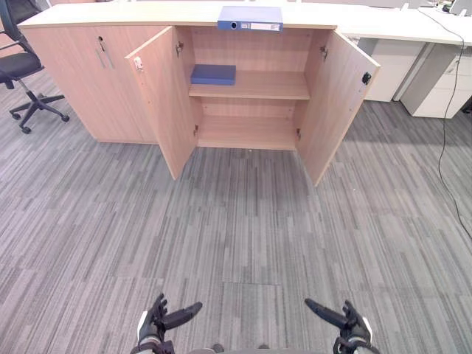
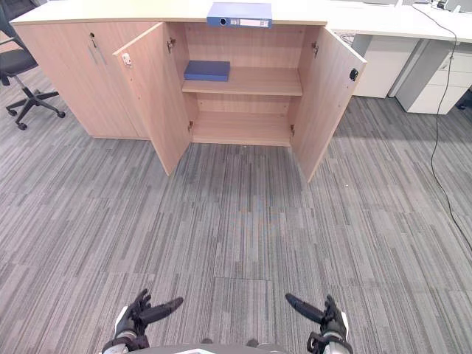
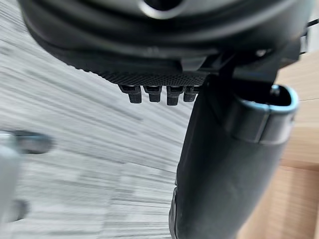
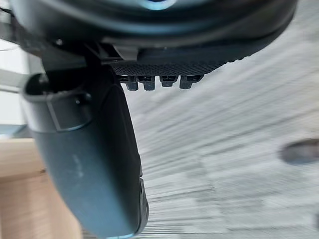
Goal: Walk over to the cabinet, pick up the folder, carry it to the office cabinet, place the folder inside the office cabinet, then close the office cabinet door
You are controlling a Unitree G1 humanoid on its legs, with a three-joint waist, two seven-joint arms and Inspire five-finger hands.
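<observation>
Blue folder (image 1: 251, 18) flat on tabletop (image 1: 110, 15) over open-doored cabinet (image 1: 254, 50), left hand (image 1: 156, 323) and right hand (image 1: 348, 324) low, both relaxed, empty

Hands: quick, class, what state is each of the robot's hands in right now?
Left hand: open, fingers relaxed, holding nothing.
Right hand: open, fingers relaxed, holding nothing.

Grey striped carpet (image 1: 243, 221); office chair (image 1: 18, 70) L, white drawers (image 1: 442, 85) R.
</observation>
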